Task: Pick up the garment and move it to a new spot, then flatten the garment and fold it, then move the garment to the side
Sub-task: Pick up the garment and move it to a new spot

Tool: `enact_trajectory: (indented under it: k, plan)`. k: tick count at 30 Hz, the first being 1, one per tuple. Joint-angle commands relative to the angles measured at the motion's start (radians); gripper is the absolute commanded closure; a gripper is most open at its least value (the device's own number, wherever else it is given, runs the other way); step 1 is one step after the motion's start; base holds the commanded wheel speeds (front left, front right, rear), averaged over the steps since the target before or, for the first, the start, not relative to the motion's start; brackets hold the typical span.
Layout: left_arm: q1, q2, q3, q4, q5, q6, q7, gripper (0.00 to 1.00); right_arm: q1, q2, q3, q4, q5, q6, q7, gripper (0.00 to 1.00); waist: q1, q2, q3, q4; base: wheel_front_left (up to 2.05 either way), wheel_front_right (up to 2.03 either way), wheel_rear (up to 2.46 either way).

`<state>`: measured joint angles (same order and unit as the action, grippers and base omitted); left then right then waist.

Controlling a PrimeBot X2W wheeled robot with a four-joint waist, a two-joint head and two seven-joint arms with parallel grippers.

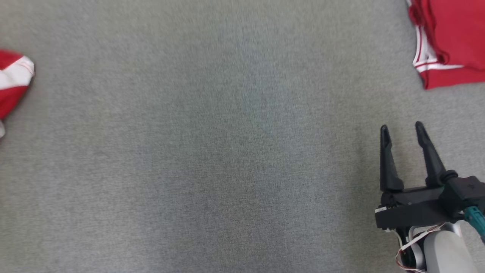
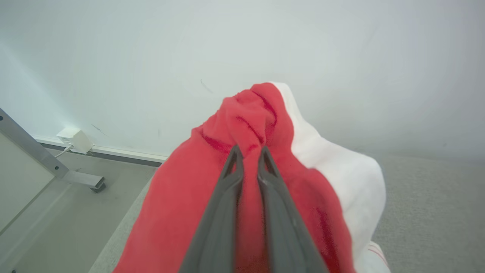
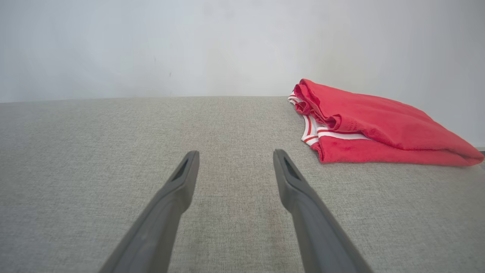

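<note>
- Garment [image 2: 182, 212], red with a white part, is bunched up at the far left of the grey surface [image 1: 227, 151].
- Our left gripper [image 2: 249, 151] pinches its red fold tight.
- It drapes the long way along those fingers.
- Our right gripper [image 1: 402, 131] gapes, holding nothing.
- We see a folded red cloth [image 1: 451, 38] far right.

Bright diffuse light, faint shadows; head view softly blurred

Likely a bare lab or test room: plain white wall [image 2: 151, 57], grey cloth-covered surface [image 1: 227, 151], metal frame [image 2: 38, 155] on a caster [image 2: 97, 186], smooth grey floor [image 2: 68, 227].
</note>
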<state>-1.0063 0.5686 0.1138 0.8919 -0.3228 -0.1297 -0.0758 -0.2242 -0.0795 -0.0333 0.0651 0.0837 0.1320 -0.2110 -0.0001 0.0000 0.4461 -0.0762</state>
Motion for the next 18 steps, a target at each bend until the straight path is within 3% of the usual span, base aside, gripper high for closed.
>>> enact_trajectory:
  k: [1,11,18]
  plan:
    - [-0.023,0.006,-0.012,-0.021,0.009,0.001,-0.02,1.0,0.012,0.005,0.002,0.008,0.01,-0.003,-0.006,0.0,0.0001,0.0,-0.055,0.008,0.0,0.0,0.0]
    - [-0.105,-0.025,-0.159,-0.257,0.003,0.001,-0.012,1.0,0.036,0.021,0.007,0.066,0.038,-0.003,-0.031,0.0,0.0001,0.0,-0.146,-0.056,0.0,0.0,0.0]
    - [-0.142,-0.108,-0.257,-0.476,-0.014,0.001,0.072,1.0,0.05,0.028,0.0,0.104,0.061,-0.003,-0.047,0.0,0.0001,0.0,-0.185,-0.152,0.0,0.0,0.0]
